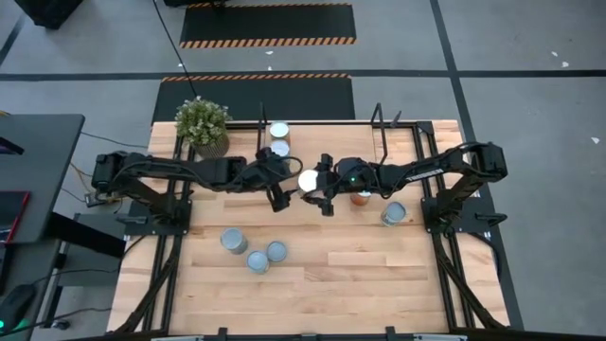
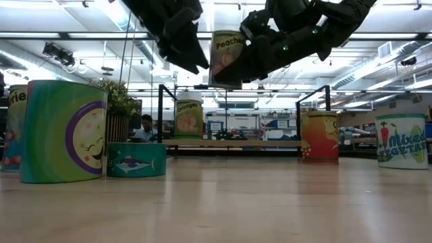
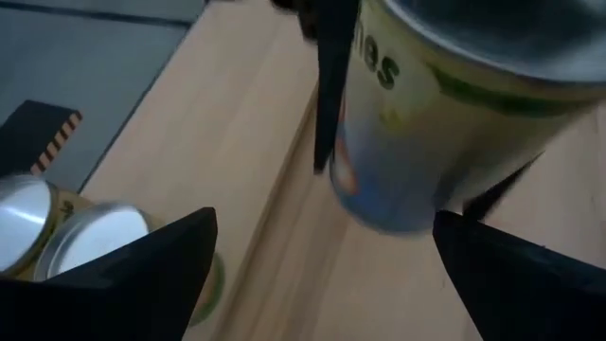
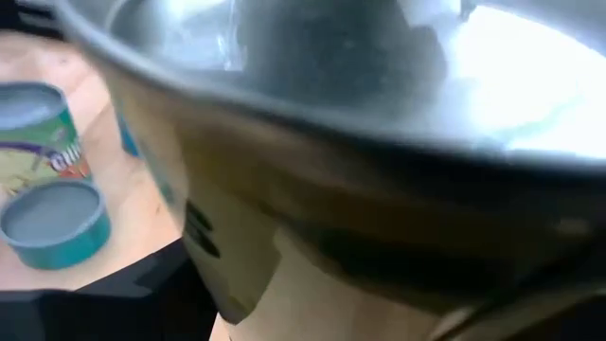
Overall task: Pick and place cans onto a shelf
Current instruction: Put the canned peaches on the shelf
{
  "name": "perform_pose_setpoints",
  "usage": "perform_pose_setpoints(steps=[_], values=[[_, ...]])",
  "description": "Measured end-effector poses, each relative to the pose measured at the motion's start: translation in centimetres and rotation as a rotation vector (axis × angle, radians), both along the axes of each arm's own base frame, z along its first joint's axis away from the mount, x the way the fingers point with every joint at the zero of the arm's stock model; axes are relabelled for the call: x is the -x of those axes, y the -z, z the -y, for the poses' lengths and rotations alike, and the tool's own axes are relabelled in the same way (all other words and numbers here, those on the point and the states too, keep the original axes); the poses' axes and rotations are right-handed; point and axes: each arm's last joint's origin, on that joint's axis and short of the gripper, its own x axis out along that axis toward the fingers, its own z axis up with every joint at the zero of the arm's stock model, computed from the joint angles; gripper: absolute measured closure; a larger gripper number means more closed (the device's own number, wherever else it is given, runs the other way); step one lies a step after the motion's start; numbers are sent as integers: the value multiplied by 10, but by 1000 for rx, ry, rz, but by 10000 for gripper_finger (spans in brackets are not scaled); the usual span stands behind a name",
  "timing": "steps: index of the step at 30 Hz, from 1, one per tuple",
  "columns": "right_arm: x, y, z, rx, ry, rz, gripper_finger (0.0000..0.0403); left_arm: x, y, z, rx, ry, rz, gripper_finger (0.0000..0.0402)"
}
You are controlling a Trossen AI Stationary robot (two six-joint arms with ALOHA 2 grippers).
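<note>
Two arms meet over the middle of your tabletop [image 1: 322, 284]. Your right tool [image 1: 317, 189] has its fingers closed around a peaches can [image 2: 227, 57] and holds it in the air, well above the wood. In the right wrist view this can fills nearly the whole picture, with its shiny top turned to the camera. Your left tool [image 1: 282, 185] is just beside the lifted can, with its fingers [image 3: 142, 275] spread wide and nothing between them.

On the shelf [image 2: 233, 143], at the far edge between its black uprights [image 2: 160, 111], you see two cans [image 1: 279, 139] standing close together near the left side. A potted plant [image 1: 204, 126] stands beside the shelf, at the far left corner. Three more cans [image 1: 254, 251] stand in a small group on the near left part of the tabletop. One orange can [image 1: 361, 197] stands near the right arm, partly under it, and one can [image 1: 394, 214] with a white label is just beside it, more to the right. A person [image 2: 143, 125] sits in the room behind.
</note>
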Motion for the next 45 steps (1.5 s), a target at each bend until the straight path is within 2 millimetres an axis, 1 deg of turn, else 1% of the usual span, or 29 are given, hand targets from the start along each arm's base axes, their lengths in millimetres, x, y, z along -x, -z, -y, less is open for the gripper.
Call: perform_pose_setpoints(steps=[2, 4, 7, 9, 12, 16, 20, 22, 24, 27, 29, 31, 33, 35, 40, 43, 45], values=[[2, -2, 1, 18, 26, -9, 72, 7, -3, 2, 6, 0, -20, 2], [4, -7, 4, 28, 47, 6, 72, 13, -11, 5, 9, 5, -3, 2], [7, -11, 15, 54, 82, 20, 72, 20, -13, 12, 15, 26, -33, 2], [8, -9, 26, 71, 115, 6, 72, 21, -7, 19, 23, 41, -30, 2], [11, -6, 43, 67, 143, -31, 72, 21, 11, 28, 26, 81, -6, 2], [11, -18, 64, 70, 167, -32, 72, 22, 31, 33, 51, 125, 58, 2], [8, -33, 82, 77, 158, -24, 72, 30, 30, 34, 65, 151, 135, 2], [7, -37, 89, 84, 160, -44, 73, 37, 34, 34, 64, 164, 132, 2], [2, -42, 97, 87, 153, -52, 73, 40, 34, 34, 67, 176, 176, 2], [-8, -43, 109, 77, 145, -84, 73, 49, 35, 35, 50, 195, 246, 2], [-15, -43, 119, 93, 146, -101, 73, 57, 39, 36, 40, 207, 269, 2], [-18, -40, 128, 90, 147, -125, 73, 62, 39, 37, 37, 220, 330, 2], [-22, -38, 140, 83, 146, -108, 73, 71, 40, 37, 24, 234, 369, 2], [-23, -31, 151, 63, 146, -125, 73, 76, 41, 38, 16, 241, 416, 2], [-26, -5, 175, 13, 185, -155, 73, 94, 45, 38, -26, 269, 524, 2], [-27, 15, 184, -32, 207, -181, 73, 103, 48, 37, -51, 277, 597, 2], [-28, 24, 186, -59, 220, -198, 73, 107, 47, 36, -60, 278, 633, 2]])
